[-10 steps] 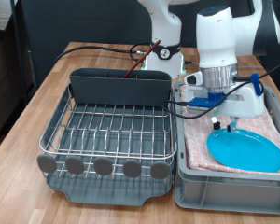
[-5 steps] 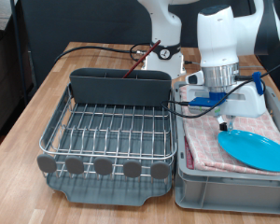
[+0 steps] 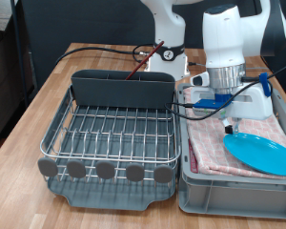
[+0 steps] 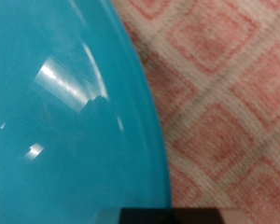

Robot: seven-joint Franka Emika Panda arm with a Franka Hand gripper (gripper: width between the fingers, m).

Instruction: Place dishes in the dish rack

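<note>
A wire rack (image 3: pixel 110 134) sits with a grey caddy (image 3: pixel 122 89) at its back; a reddish spoon (image 3: pixel 139 63) stands in the caddy. Just right of the rack, a bin (image 3: pixel 219 186) lined with pink checked cloth (image 3: pixel 214 151) holds a glossy blue plate (image 3: pixel 260 153). The gripper (image 3: pixel 227 122) hangs above the cloth beside the plate; its fingers are shut.

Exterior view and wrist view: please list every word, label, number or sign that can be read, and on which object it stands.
No readable text in either view.
Light-blue plate: plain.
Pink checkered cloth: pattern only.
Dish rack: no label visible.
Robot arm: no legible marking.
</note>
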